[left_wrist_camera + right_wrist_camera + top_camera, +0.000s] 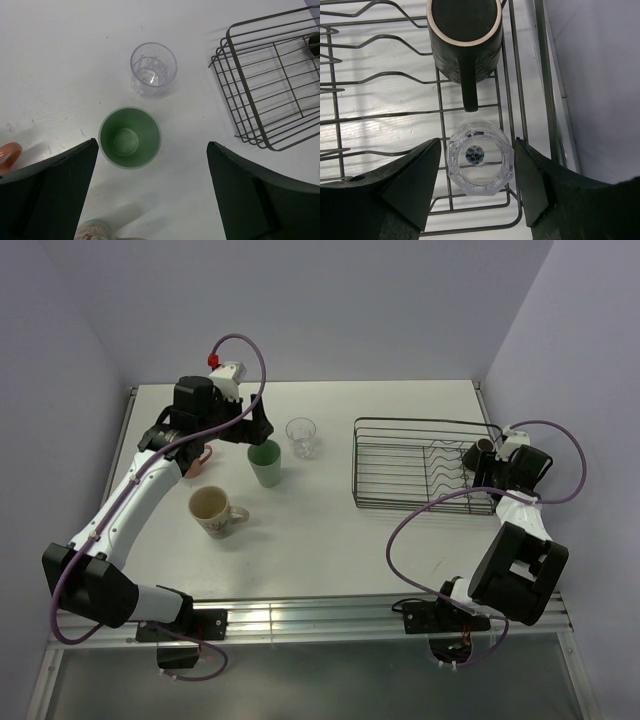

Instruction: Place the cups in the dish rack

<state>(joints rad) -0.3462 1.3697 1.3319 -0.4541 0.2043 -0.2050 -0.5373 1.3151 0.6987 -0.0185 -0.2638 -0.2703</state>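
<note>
1. Cups: four stand on the table to the left, and two are inside the rack on the right.
2. The pink mug is farthest left, partly hidden under the left arm. Only its handle shows at the edge of the left wrist view.
3. The cream mug stands upright nearer the arm bases, mouth up, with its handle pointing right. It is well apart from the rack.
4. The left gripper hangs above the table with its fingers spread as wide as they go. It holds nothing and touches nothing.
5. The tumbler, green, stands upright almost directly under that gripper. From above it sits between the two fingers but closer to the left one.
6. The first glass, clear, stands upright just beyond the tumbler, near it but not touching. It is between the tumbler and the rack.
7. The rack is black wire and lies flat on the table's right half, with its wavy dividers toward the right end.
8. The dark cup sits in the rack's right end, mouth down. Its handle points toward the second glass.
9. The second glass stands upside down on the rack floor in the near right corner, just beside that handle.
10. The right gripper is down over this glass. Its fingers are partly open on either side of the glass with a thin gap on each side, so they grip nothing.
</note>
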